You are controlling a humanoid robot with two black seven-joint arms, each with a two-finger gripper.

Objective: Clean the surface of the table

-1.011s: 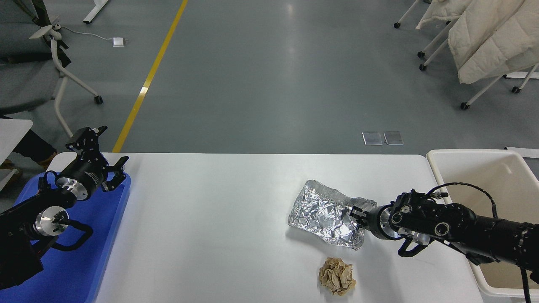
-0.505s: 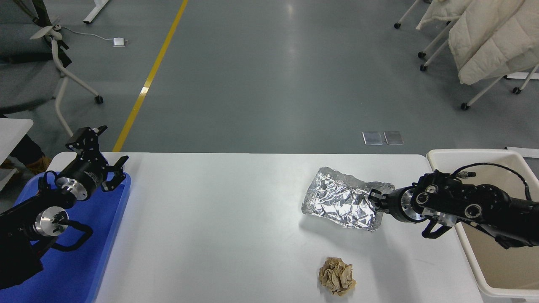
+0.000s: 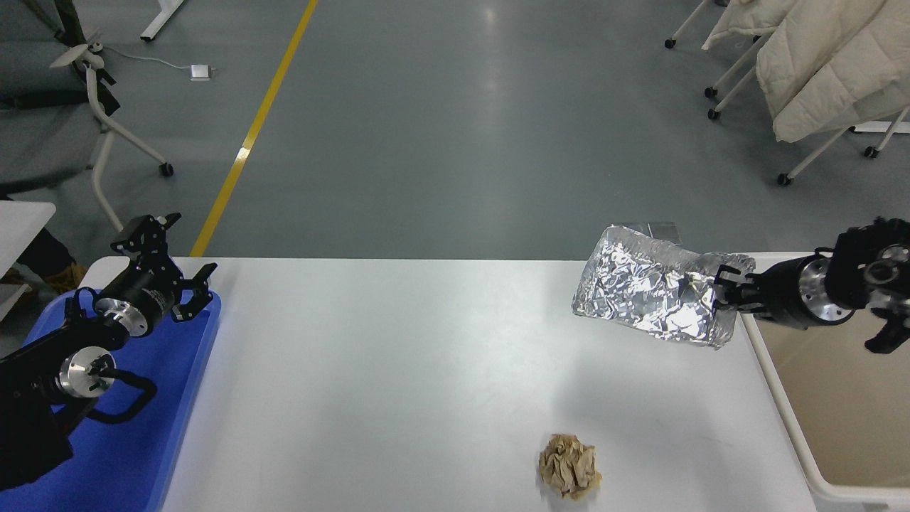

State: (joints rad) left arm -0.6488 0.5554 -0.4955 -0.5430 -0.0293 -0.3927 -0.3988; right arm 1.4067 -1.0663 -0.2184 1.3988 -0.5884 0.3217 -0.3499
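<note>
Above the table surface [image 3: 398, 370], right gripper [image 3: 725, 293] clamps crumpled foil [image 3: 650, 295]; left gripper [image 3: 174, 274] spread.

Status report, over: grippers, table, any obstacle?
Right gripper shut on foil tray, held above table surface beside cream bin. Left gripper parked over blue tray. Crumpled paper remains. No obstacle.

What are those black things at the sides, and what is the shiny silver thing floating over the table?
Those are a robot's two arms, seen from a camera up on the robot, looking down over its white table. The left hand rests over a blue tray. The right hand is pinching a crinkled foil tray by its edge and holding it up in the air, next to a cream bin at the table's right end. A crumpled brown paper ball lies on the table, near the front. The robot is tidying up.
</note>
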